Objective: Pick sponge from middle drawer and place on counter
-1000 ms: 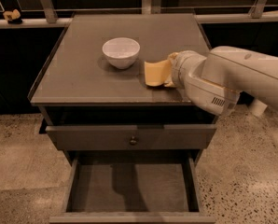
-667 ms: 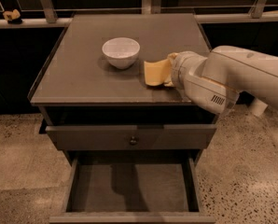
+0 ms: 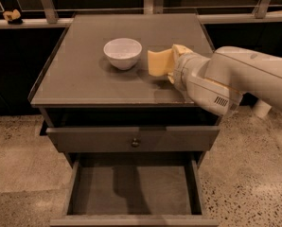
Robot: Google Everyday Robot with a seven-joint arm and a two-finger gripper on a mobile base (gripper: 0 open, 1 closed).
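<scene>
The pale-yellow finger (image 3: 157,63) is at the tip of my gripper (image 3: 171,64), just right of the white bowl (image 3: 123,53) and low over the counter (image 3: 79,79). Its shadow falls on the counter right under it; I cannot tell whether it touches. The gripper is opening, and my white arm (image 3: 235,79) comes in from the right. The middle drawer (image 3: 136,188) is pulled fully out below and its gray floor is bare.
A drawer front with a round knob (image 3: 135,142) sits slightly ajar just under the counter. A small tan lump (image 3: 12,16) lies on the back ledge at far left. Speckled floor surrounds the cabinet.
The gripper has begun to open over the counter. The bowl and the drawers have not moved.
</scene>
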